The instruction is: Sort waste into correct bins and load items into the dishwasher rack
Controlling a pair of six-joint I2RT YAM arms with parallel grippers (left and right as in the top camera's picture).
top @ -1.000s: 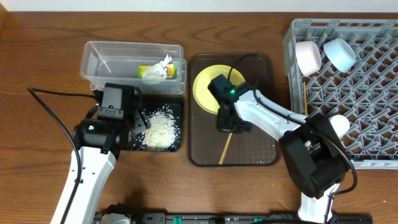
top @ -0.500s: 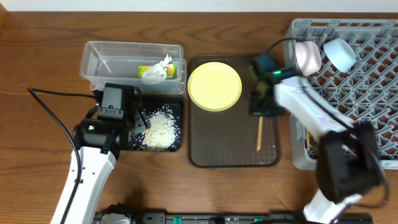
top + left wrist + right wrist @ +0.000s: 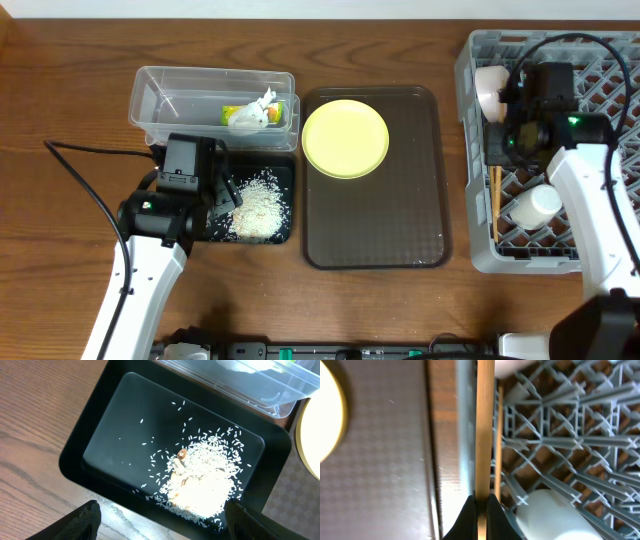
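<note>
Hidden or unclear:
- In the overhead view the right arm covers the upper-left cells of the rack (image 3: 600,130). Whatever lies under it is hidden.
- One pinkish-white bowl (image 3: 487,90) shows at the rack's far left corner, partly cut off by the arm.
- The right tool (image 3: 481,502) is clamped on one chopstick (image 3: 485,425), whose far end runs out of frame. I cannot tell whether the stick touches the rack floor.
- Only the two finger tips of the left tool (image 3: 162,517) show, in the bottom corners of the frame. They are wide apart and hold nothing, hanging over the near edge of the black tray (image 3: 80,455).
- A few brown bits sit in the rice (image 3: 205,482), too small to identify.

Counts:
- Chopsticks: 2. The second stick (image 3: 498,445) lies just beside the held one, along the rack's left wall.
- Cup (image 3: 530,205): 1, in the rack, near the chopsticks.
- Plate (image 3: 345,138): 1, on the brown tray (image 3: 375,225), in its far left part.
- Rice: 1 heap in the black tray, with stray grains around it.
- Clear tub (image 3: 160,95): holds 1 wrapper (image 3: 237,113) and 1 tissue (image 3: 263,107), touching each other at its right end.
- Tub, both trays and rack all rest on the wooden worktop (image 3: 60,90).
</note>
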